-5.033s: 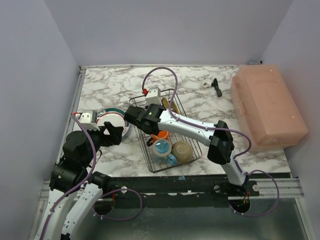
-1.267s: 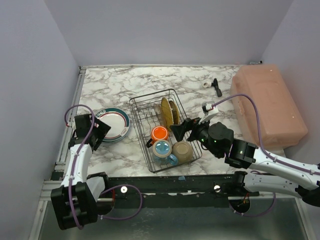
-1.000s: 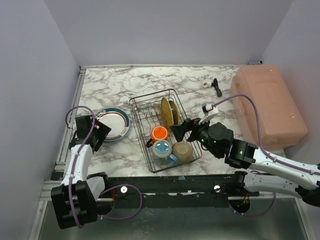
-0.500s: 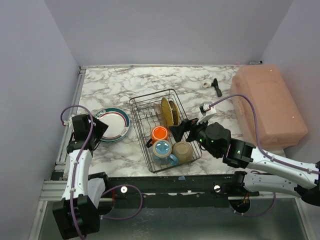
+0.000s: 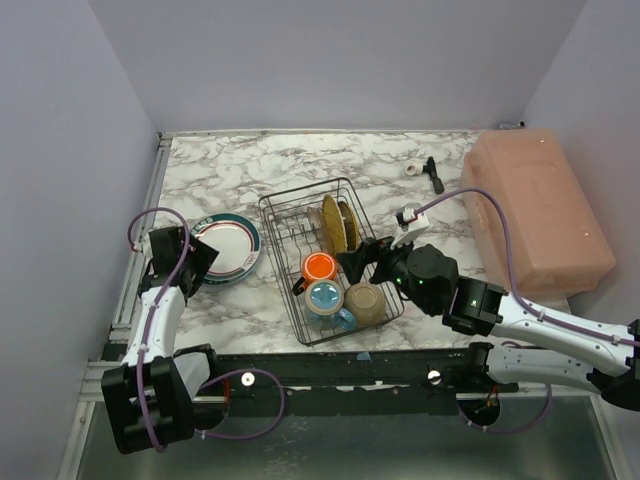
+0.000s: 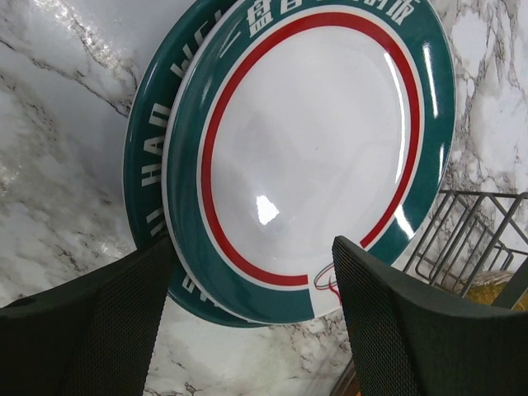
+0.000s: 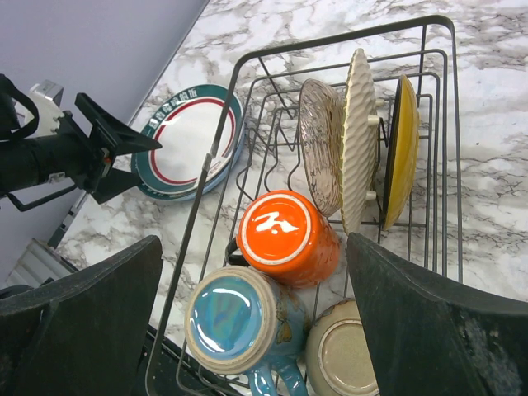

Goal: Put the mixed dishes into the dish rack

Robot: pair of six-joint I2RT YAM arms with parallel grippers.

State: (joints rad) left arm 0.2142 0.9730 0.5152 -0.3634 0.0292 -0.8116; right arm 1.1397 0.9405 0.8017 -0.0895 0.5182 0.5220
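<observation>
Change since five seconds ago: my right arm, then stretched across the black thin-wire dish rack (image 5: 312,208), has pulled back. My right gripper (image 5: 362,258) now sits at the rack's right side with its fingers spread and nothing between them. My left arm, then folded up at the near edge, now lies along the table's left side. My left gripper (image 5: 195,260) has crept slightly nearer the stack over the last half second. The dishes themselves have not shifted.

Left gripper: jaws wide apart and empty, just beside the left rim of two stacked green-rimmed white plates (image 6: 313,148). I cannot tell whether the fingers (image 6: 82,330) touch the rim.

The stack lies flat on the marble-patterned table (image 5: 240,170), left of the rack and outside it. The upper plate carries a red ring inside its green band and sits offset on the lower one, whose rim shows white lettering.

In the rack:
- Three plates stand on edge in the far tines: a ribbed clear plate (image 7: 322,148), a ribbed cream plate (image 7: 359,140) and a small yellow dark-rimmed plate (image 7: 402,148).
- The orange mug (image 7: 285,235) is upturned.
- The blue mug (image 7: 231,322) is at the near left.
- The pale beige bowl (image 7: 346,355) is base-up at the near right.

The large pink box (image 5: 535,210) stands at the table's right. The small black tool (image 5: 433,173) lies at the far edge.
</observation>
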